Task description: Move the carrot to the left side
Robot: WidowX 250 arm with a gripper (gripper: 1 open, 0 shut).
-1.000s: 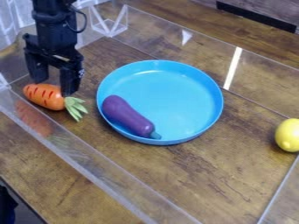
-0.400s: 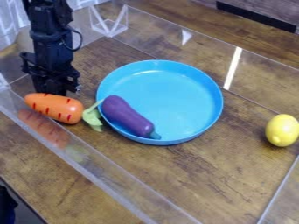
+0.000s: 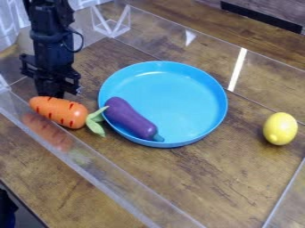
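On the wooden table (image 3: 202, 183) we see a blue plate (image 3: 185, 93), then our black gripper (image 3: 53, 91), clenched; it grips nothing. The purple eggplant (image 3: 128, 118) lies on the plate, the orange carrot (image 3: 60, 111) just left of it in view.

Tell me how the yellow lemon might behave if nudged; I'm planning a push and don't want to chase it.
The lemon would probably roll, given its rounded sides, though its slightly oval outline may make it curve. It looks smooth and faintly shiny, so fingers might slip on it.
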